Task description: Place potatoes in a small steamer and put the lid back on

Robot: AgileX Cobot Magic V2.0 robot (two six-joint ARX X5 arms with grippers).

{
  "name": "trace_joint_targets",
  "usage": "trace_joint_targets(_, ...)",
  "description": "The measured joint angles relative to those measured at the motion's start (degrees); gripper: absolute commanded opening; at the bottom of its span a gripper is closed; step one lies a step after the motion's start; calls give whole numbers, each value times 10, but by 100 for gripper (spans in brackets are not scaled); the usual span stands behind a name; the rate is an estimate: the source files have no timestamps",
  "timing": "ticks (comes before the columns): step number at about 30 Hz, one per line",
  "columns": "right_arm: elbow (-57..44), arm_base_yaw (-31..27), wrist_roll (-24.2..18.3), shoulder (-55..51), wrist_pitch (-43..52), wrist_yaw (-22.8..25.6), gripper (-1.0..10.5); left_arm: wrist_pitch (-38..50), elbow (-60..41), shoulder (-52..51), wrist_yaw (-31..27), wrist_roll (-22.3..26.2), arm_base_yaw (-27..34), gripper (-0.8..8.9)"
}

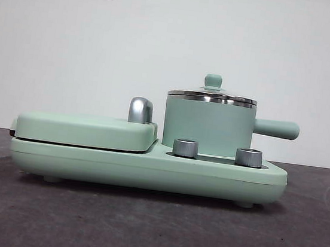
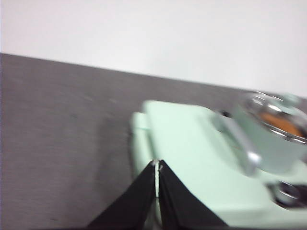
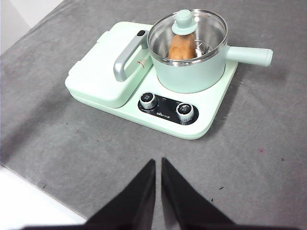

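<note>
The small mint-green steamer (image 1: 208, 127) stands on the right half of the green cooker base (image 1: 147, 168), its stubby handle (image 1: 276, 129) pointing right. The glass lid (image 1: 212, 95) with its green knob sits on the steamer's rim. Through the glass, the orange-brown potato (image 3: 182, 46) lies inside the steamer (image 3: 192, 72); it also shows blurred in the left wrist view (image 2: 283, 122). My left gripper (image 2: 157, 165) is shut and empty, still short of the cooker. My right gripper (image 3: 158, 163) is shut and empty, held back over the table, well clear of the cooker.
The flat green hinged grill cover (image 1: 86, 130) with a silver handle (image 1: 141, 110) fills the cooker's left half. Two silver dials (image 1: 185, 148) sit at the front. The grey table (image 1: 152, 230) lies all around. A white wall with sockets stands behind.
</note>
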Motion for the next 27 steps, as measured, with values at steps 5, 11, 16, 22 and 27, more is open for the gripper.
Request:
trace_joint_targets(5,0,0,0,0,0,0,17,70,-127,-64,-1,25,49,5)
trace_joint_targets(11,0,0,0,0,0,0,17,66,-219,-119,-1,29,53,5)
trace_joint_targets(16,0,0,0,0,0,0,17,106,-247,-120,-1,36,53,5)
trace_joint_targets(22,0,0,0,0,0,0,17,144,-262,-119,-2,54,53,5)
trace_joint_targets(27,0,0,0,0,0,0,17,144,-262,-119,-2,109,51,5)
